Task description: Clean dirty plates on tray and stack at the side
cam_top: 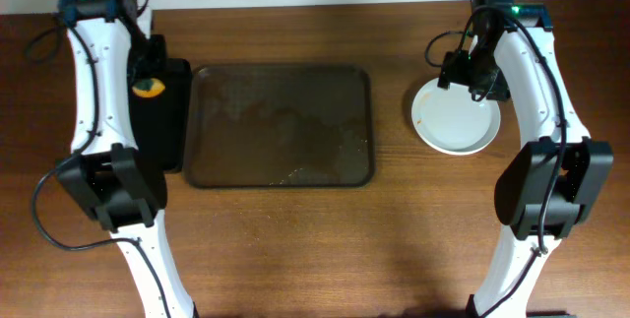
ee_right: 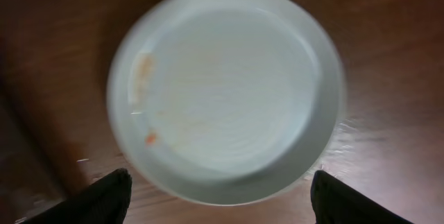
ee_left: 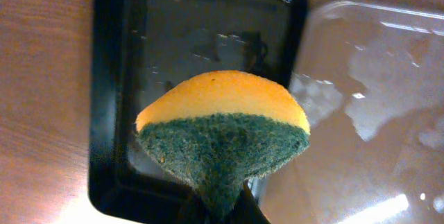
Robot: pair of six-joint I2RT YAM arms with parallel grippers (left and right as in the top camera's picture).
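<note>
Gripping a yellow-and-green sponge [ee_left: 222, 113], the left claw [ee_left: 220, 209] is hovering over the black bin [ee_left: 104, 99] at the upper left of the overhead frame. The dark tray [cam_top: 285, 111] is lying mid-frame on the worktop [cam_top: 394, 239], showing wet smears. The right claw [ee_right: 225, 197] is hanging open above a white plate [ee_right: 229, 92]. The plate is sitting on the worktop, right of the tray and apart from it, and is showing orange streaks [ee_right: 143, 71] on its left side.

A sponge [ee_left: 223, 134], orange over green, is seen pinched at its lower tip in the left gripper [ee_left: 220, 212], hung above a black bin [ee_left: 104, 113]; the glossy tray [ee_left: 374, 113] is caught just beside that bin.
</note>
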